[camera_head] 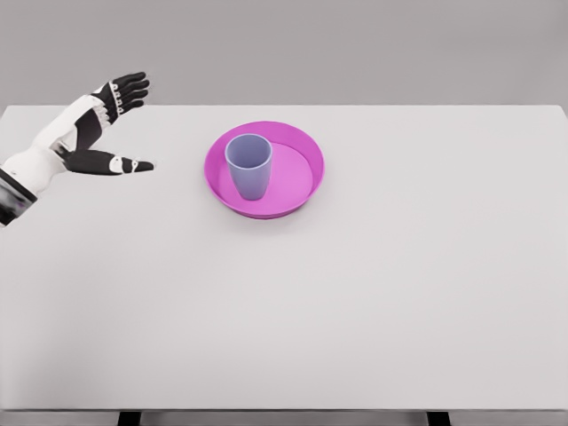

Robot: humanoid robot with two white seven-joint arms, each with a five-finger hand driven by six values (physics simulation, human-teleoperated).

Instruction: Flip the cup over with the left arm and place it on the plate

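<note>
The blue cup (pixel 249 165) stands upright on the pink plate (pixel 302 191), open end up. The left hand (pixel 99 133) is at nine o'clock from the plate, well apart, fingers spread wide, holding nothing.

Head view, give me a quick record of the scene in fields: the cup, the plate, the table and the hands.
cup: lavender cup, upright, mouth up, standing on the plate's left half
plate: magenta plate, round, raised rim, near the table's far middle
left hand: open, fingers spread, holding nothing, at the far left, apart from the plate
right hand: not in view
table: white table
task state: cup appears placed on the plate
</note>
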